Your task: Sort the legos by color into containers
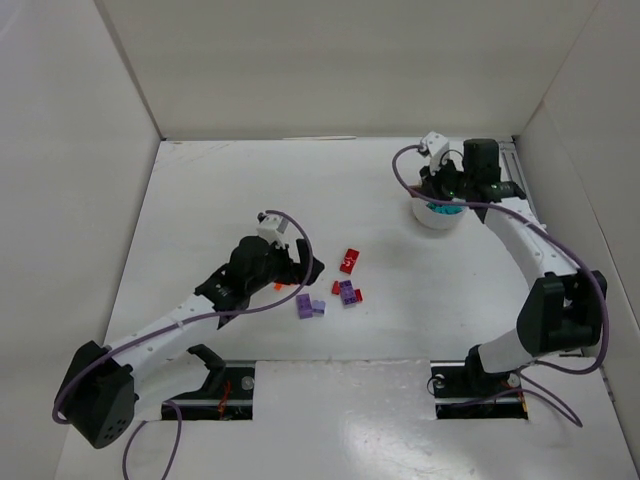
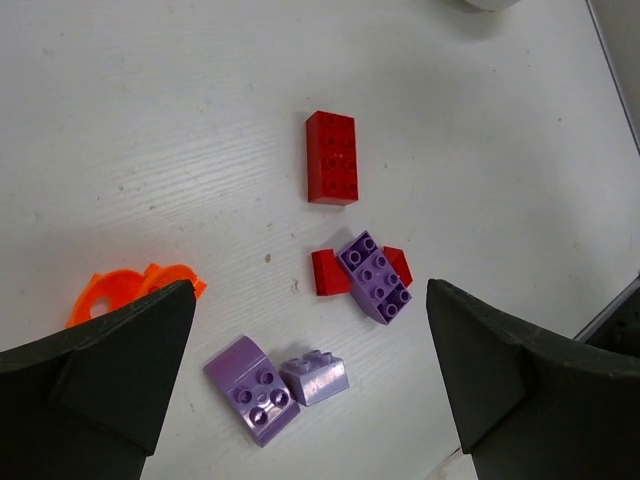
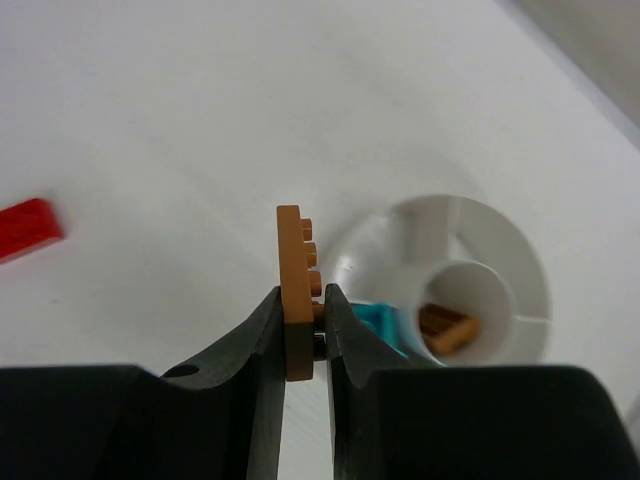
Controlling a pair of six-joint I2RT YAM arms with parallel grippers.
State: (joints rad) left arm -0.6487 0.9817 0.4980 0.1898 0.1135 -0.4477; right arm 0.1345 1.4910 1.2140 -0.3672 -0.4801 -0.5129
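Orange plastic is pinched in the right hand [image 3: 303, 310]: a flat orange brick [image 3: 292, 250] stood on its edge, bumps facing the white dish [image 3: 525, 270]. The hand is squeezed narrow on the brick and hangs just over the dish's near rim. I think it holds the brick thin side down so it can slip into a small slot. More orange bricks [image 3: 448, 332] lie in the dish's round middle cup, so that looks like where it belongs. A teal brick [image 3: 385, 322] sits in the wedge beside that cup.

Well away from the dish, the left hand [image 2: 308, 330] is spread wide with nothing in it, above loose bricks on the bench [image 2: 150, 120]. Under it lie two small purple bricks [image 2: 250, 388], touching each other. Nearer the dish, a bigger purple brick [image 2: 375, 277] rests on two small red bits [image 2: 328, 272]. A long red brick [image 2: 332, 157] lies nearer still. I guess the wide hand is ready to pick a purple one.

An orange ring piece [image 2: 120, 290] is half hidden behind one left finger. The right hand covers part of the dish, so I cannot tell what the other wedges hold.
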